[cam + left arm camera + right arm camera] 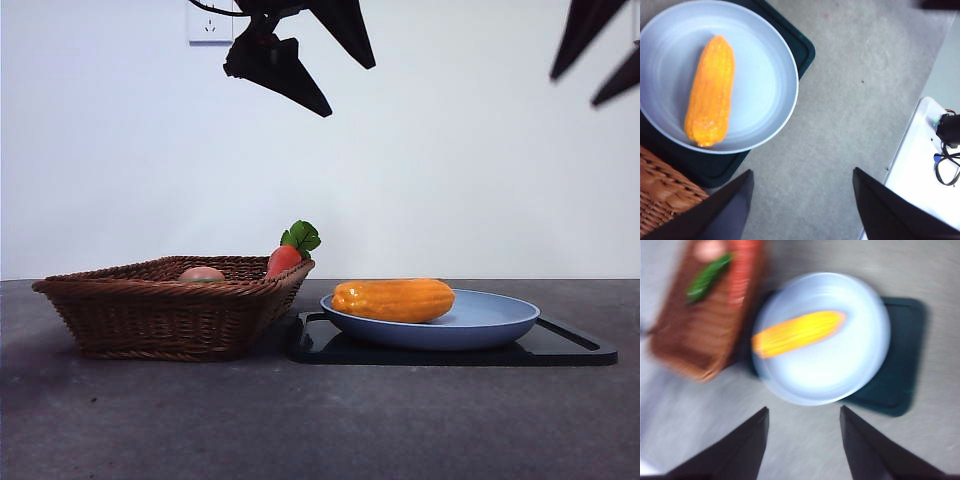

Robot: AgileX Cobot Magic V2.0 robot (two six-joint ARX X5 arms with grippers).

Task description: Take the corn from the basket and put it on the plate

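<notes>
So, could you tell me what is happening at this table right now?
The corn already lies on the blue plate, which sits on a black tray beside the basket. A carrot and a round peach-coloured item remain in the basket. Neither arm is handling anything: the left hand and the right hand both hang open, high above the table, holding nothing.

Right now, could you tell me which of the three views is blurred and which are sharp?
Right wrist view: motion-blurred; corn, plate and basket are smeared. Left wrist view: sharp, kernel rows readable, slightly washed out. Front view: sharp, evenly lit, with soft shadows under the basket and black tray.
</notes>
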